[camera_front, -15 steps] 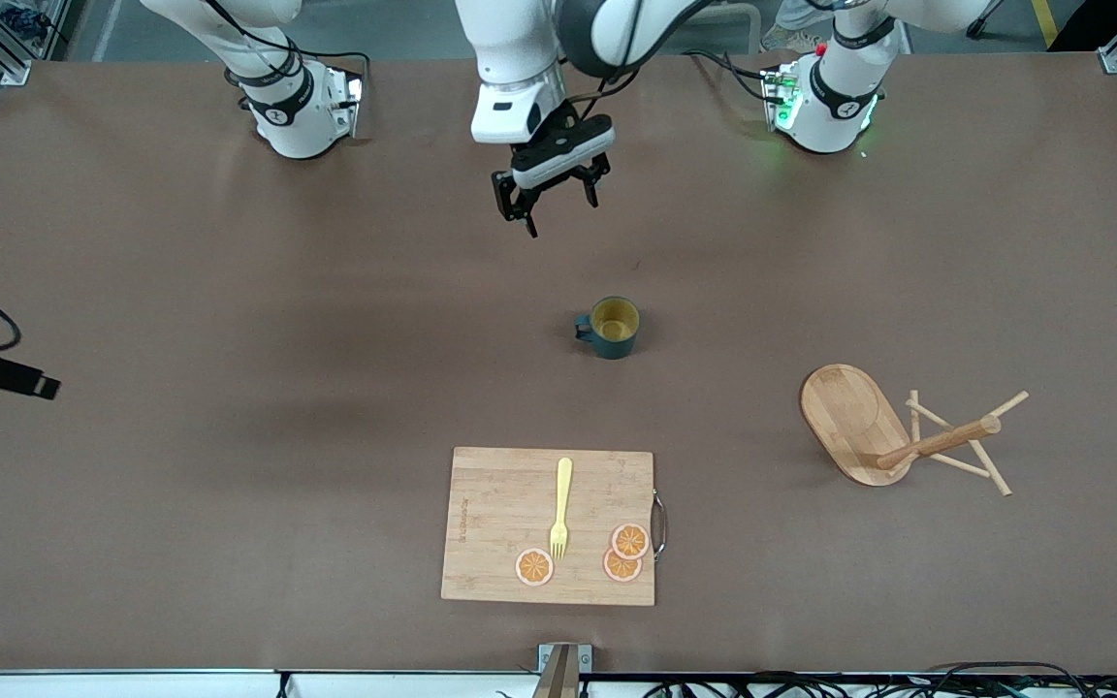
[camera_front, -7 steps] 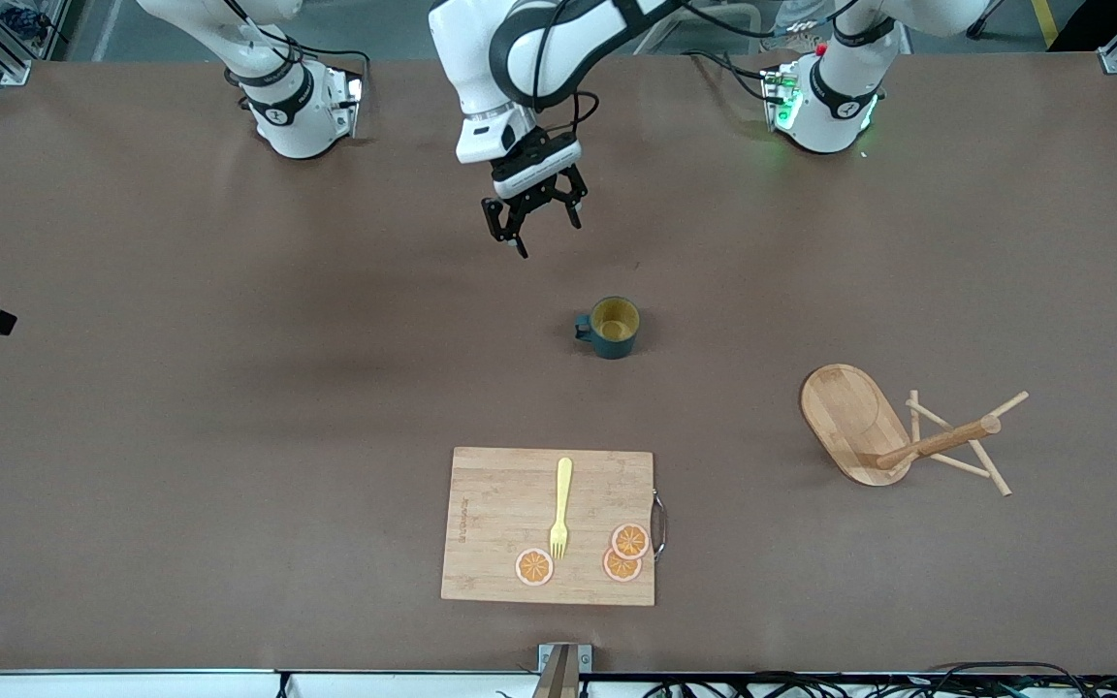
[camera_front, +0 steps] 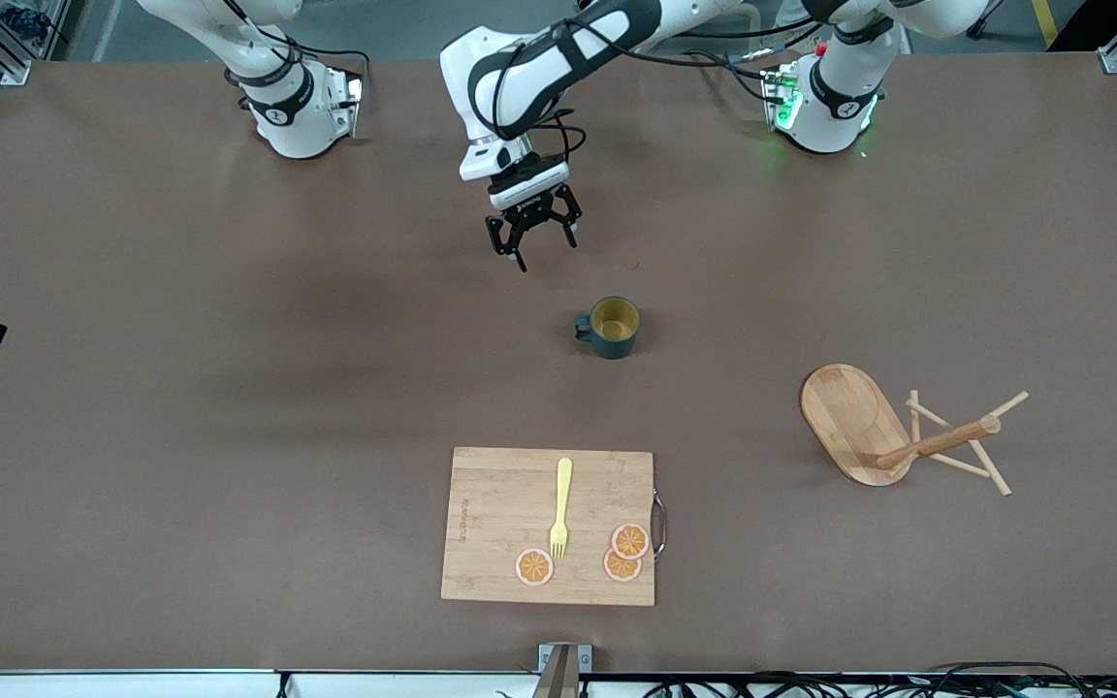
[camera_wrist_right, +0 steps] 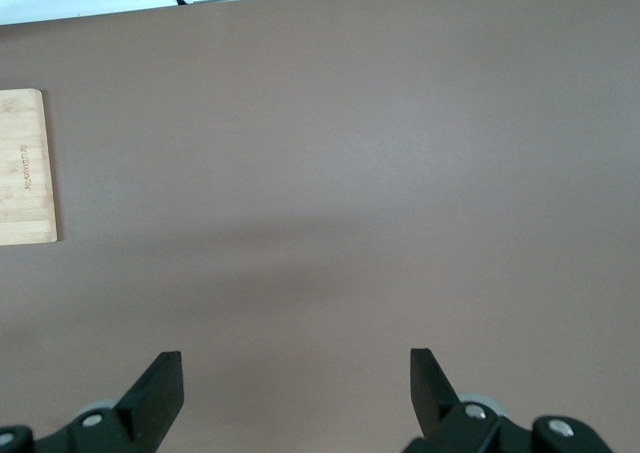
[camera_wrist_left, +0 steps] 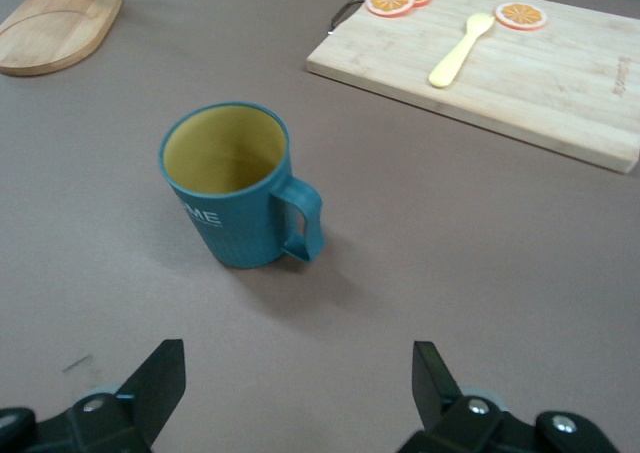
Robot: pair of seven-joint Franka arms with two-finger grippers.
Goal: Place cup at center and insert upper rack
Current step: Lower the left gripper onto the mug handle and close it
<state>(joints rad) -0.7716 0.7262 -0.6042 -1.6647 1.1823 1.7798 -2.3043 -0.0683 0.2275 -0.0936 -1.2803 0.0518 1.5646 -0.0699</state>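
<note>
1. We saw the left gripper (camera_front: 531, 237) with jaws spread wide and empty, hanging over bare table, the left arm reaching across from its base with the hand pointed down.
2. The right gripper (camera_wrist_right: 295, 398) also stood spread and empty over bare table; its arm waited.
3. The cup (camera_front: 613, 328) stood upright near the table's middle, nearer the front camera than the left gripper.
4. The mug tree (camera_front: 893, 436) stood upright toward the left arm's end.
5. A cutting board (camera_front: 491, 504) near the front edge carried a yellow fork (camera_front: 561, 507) and three orange slices (camera_front: 629, 540).
6. The table (camera_front: 180, 436) was brown.
</note>
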